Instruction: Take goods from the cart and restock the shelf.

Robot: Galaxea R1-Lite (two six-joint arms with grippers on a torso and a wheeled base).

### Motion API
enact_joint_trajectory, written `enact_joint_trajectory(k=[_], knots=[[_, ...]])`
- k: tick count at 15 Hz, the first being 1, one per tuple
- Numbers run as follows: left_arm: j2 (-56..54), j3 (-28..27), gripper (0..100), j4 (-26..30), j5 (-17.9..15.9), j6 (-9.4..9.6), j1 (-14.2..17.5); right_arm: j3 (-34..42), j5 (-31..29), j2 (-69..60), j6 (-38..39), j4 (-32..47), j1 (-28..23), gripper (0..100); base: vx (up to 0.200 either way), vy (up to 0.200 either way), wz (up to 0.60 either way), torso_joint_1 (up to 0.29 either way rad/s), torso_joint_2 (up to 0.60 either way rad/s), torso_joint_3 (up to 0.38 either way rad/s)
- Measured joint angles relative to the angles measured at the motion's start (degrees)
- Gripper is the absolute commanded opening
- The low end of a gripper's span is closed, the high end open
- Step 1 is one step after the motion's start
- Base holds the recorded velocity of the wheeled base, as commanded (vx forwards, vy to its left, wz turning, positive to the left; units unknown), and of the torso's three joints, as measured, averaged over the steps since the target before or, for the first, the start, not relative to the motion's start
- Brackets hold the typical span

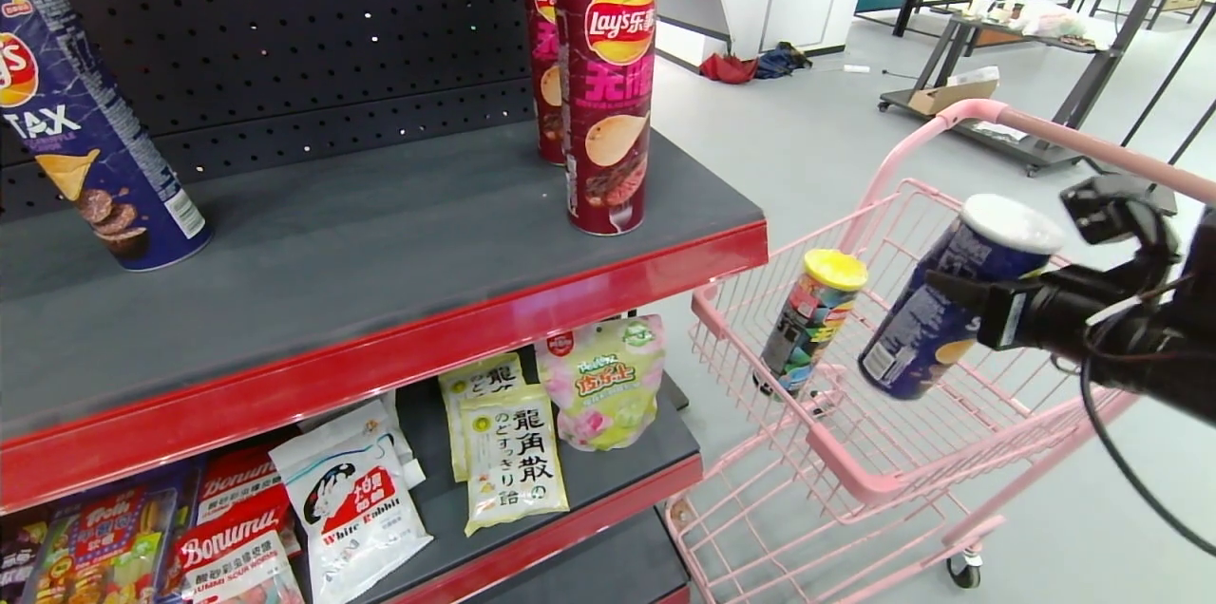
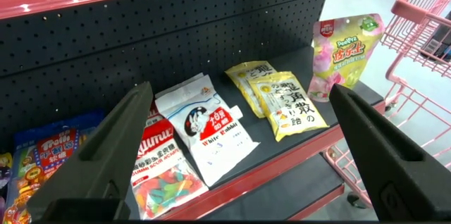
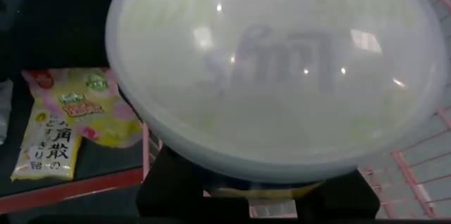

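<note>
In the head view the right end effector [image 1: 959, 305] is clamped around the middle of a blue crisp can [image 1: 912, 338], which hangs above the pink cart [image 1: 855, 481]. The can's long axis is tilted: its white lid [image 1: 1012, 222] is up and towards the robot's right, its base down and to the left. The top shelf board [image 1: 380, 243] lies to the left of the held can and somewhat higher, so the placing move probably has to go left and up, with the can brought upright. A bare stretch of board lies between a matching blue can [image 1: 85, 129] at the left and two maroon cans [image 1: 603, 82] at the right end. A yellow-lidded can [image 1: 807, 319] stands in the cart, just beside the held one. In the left wrist view the left end effector [image 2: 239, 90] has its fingers wide apart and holds nothing, facing the lower shelf [image 2: 296, 175] of snack bags; it is the nearer one to the shelf. In the right wrist view the white lid sits close under the camera, with the dark fingers clamped on the can below it.
</note>
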Motion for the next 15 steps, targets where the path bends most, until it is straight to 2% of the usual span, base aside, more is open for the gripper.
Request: enact_joint_trajectory(k=[4, 6, 9, 11, 15], knots=[[0.00, 0.00, 100, 0.00, 0.00, -0.07, 0.00, -6.75, -5.34, -19.38, -1.87, 24.94, -0.59, 0, 0.000, 0.000, 0.00, 0.000, 0.00, 0.000], [0.00, 0.00, 100, 0.00, 0.00, -0.10, 0.00, -7.56, -7.89, -31.52, -3.17, 41.06, -0.88, 0, 0.000, 0.000, 0.00, 0.000, 0.00, 0.000], [0.00, 0.00, 100, 0.00, 0.02, 0.00, 0.00, -6.18, -10.26, -48.29, -4.00, 58.21, -1.44, 0, 0.000, 0.000, 0.00, 0.000, 0.00, 0.000], [0.00, 0.00, 100, 0.00, 0.00, 0.00, 0.00, -3.43, -13.24, -56.97, -4.18, 64.81, -2.15, 0, 0.000, 0.000, 0.00, 0.000, 0.00, 0.000], [0.00, 0.02, 100, 0.02, 0.00, 0.00, -0.02, -1.07, -15.15, -64.39, -4.24, 66.04, -2.72, 0, 0.000, 0.000, 0.00, 0.030, -0.12, -0.078]])
